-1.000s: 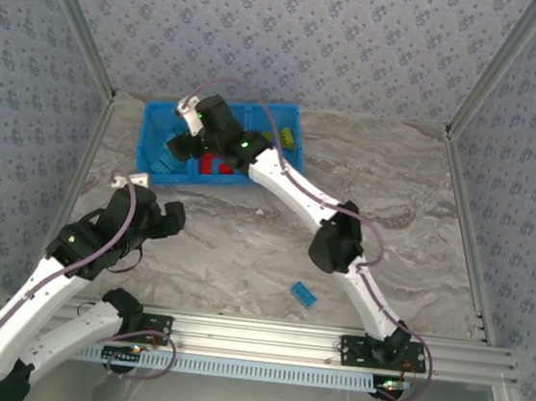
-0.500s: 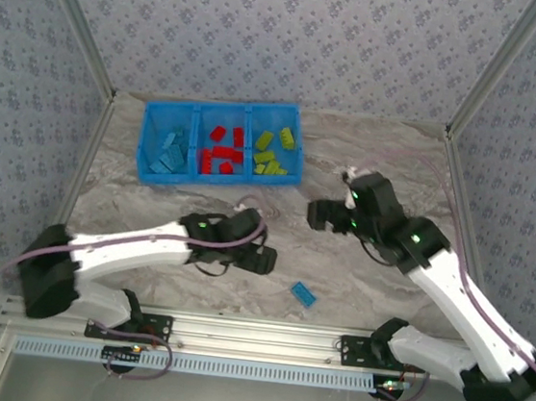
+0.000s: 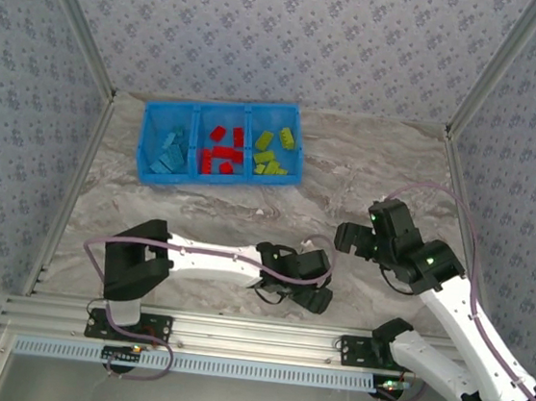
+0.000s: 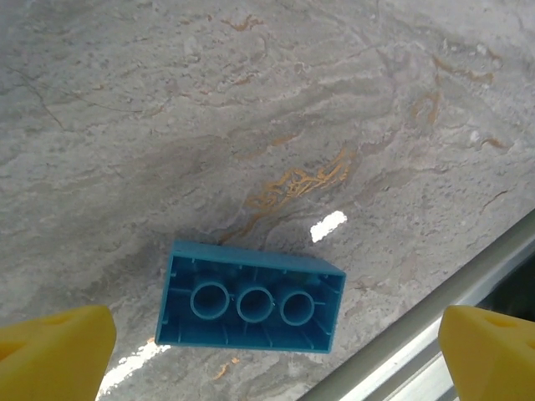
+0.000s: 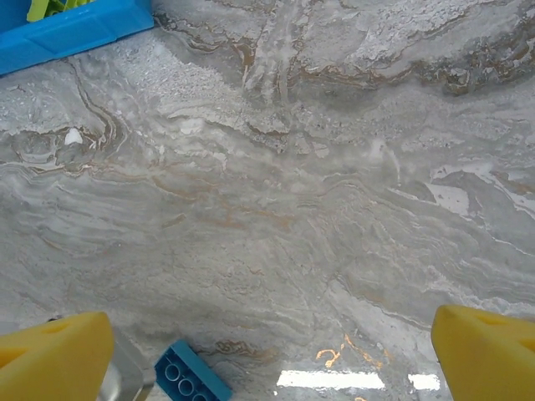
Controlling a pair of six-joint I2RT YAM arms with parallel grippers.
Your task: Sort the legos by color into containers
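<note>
Hovering with left gripper spread wide over small light-blue plastic brick, hollow side up on marble table by front rail. Centre, drop straight, pinch the ends squarely. Keep right gripper, likewise spread and empty, clear of bright blue plastic tray.

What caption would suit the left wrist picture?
Open left claw hovering above a blue brick, upside down on the marbled table.
</note>
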